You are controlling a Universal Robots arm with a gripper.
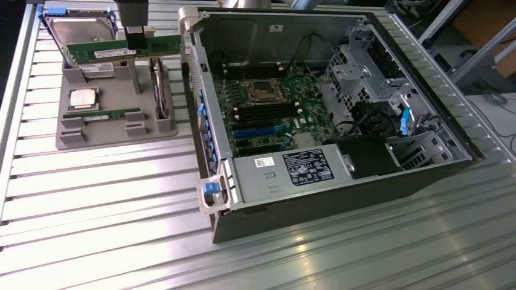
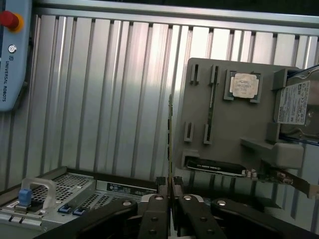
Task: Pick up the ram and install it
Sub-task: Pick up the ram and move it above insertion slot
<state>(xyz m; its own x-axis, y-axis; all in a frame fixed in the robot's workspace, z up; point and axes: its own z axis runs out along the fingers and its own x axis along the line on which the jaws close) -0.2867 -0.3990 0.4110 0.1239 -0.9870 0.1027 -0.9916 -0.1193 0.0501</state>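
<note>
Pick looks done: fingers [image 2: 179, 196] pinching the ram [image 1: 105, 52] just above the gray parts tray [image 1: 113, 136] on the tabletop [image 1: 121, 205], beside the open PC case [image 1: 322, 199]; install not done, motherboard [image 1: 266, 121] slots look bare.

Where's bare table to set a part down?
Free: table slats nearer the camera than the parts tray, on the exterior view's left of the case; also the strip along the case's near side. Crowded: the tray, the case's inside, the narrow gap between them. The hand holds the ram over the tray's far end.
</note>
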